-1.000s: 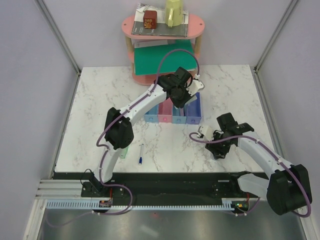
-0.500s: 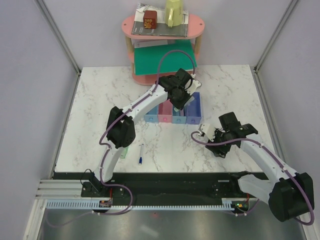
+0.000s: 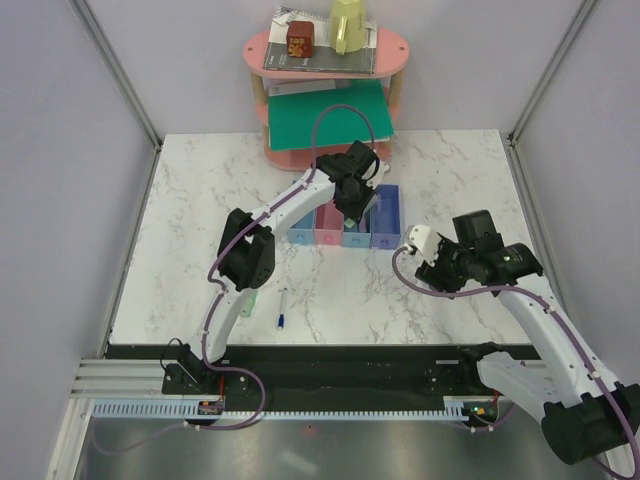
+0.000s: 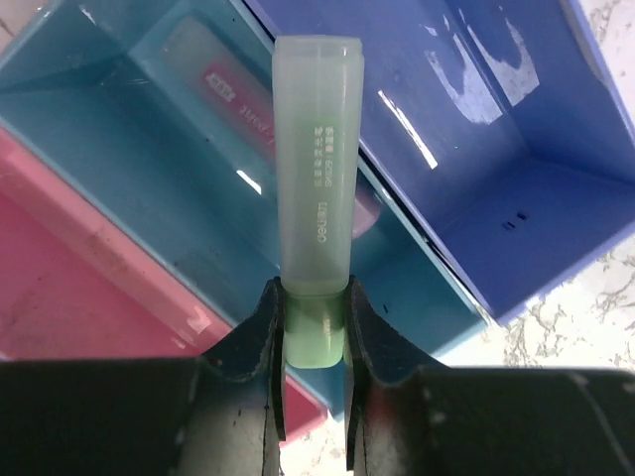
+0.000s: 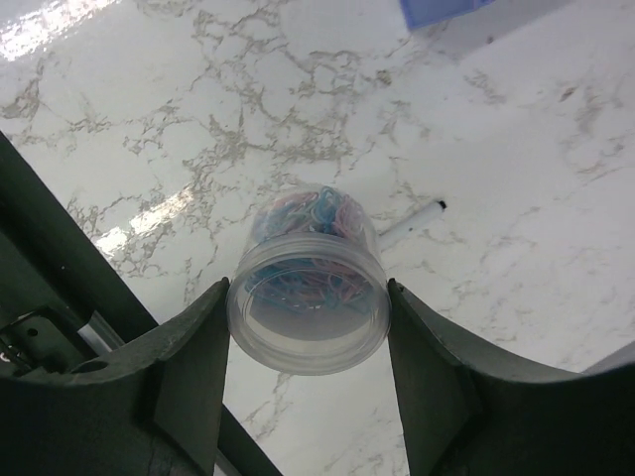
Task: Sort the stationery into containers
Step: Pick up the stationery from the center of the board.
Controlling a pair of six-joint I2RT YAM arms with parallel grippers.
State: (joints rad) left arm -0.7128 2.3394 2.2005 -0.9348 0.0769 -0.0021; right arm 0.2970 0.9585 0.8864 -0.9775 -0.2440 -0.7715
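Observation:
My left gripper [image 3: 358,203] [image 4: 315,297] is shut on the lower end of a pale green marker [image 4: 317,169], which points away from me over the blue tray [image 4: 149,188] of the containers [image 3: 388,226]. A pale flat item with a red label [image 4: 223,74] lies in that tray. My right gripper [image 3: 428,252] [image 5: 308,297] is shut on a clear round jar [image 5: 310,248] of coloured bits, held off the marble to the right of the trays. A thin white pen with a blue tip [image 3: 282,308] [image 5: 412,223] lies on the table near the front.
The pink tray [image 4: 60,288] and the violet-blue tray [image 4: 476,149] flank the blue one. A pink oval two-tier shelf [image 3: 326,60] with books and a green folder stands at the back. A pale green item [image 3: 253,301] peeks out beside the left arm's elbow.
My right arm has risen with the jar in its grip. My left gripper has shifted slightly left and nearer over the trays, still holding the marker.

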